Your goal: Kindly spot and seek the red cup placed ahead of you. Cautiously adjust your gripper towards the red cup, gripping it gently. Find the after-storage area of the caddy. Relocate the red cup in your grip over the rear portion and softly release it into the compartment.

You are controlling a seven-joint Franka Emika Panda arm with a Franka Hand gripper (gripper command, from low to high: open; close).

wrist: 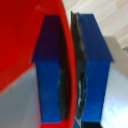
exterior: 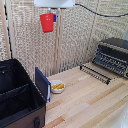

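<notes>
The red cup point(exterior: 47, 22) hangs high above the table, near the top of the exterior view. My gripper point(exterior: 52, 18) is shut on its rim wall. The white hand is cut off by the top edge. In the wrist view the cup's red wall point(wrist: 25, 45) is pinched between my two dark-blue fingers point(wrist: 50, 70), with the gripper point(wrist: 73, 65) closed on it. The black caddy point(exterior: 17, 95) sits low at the exterior view's left, open on top with black dividers inside. The cup is well above it and a little toward the exterior view's right of it.
A flat blue panel point(exterior: 42, 84) leans against the caddy's side. A small white bowl with yellow contents point(exterior: 57, 86) stands beside it. A dark toaster oven point(exterior: 112, 55) with a metal rack point(exterior: 95, 73) before it sits at the right. A woven screen stands behind.
</notes>
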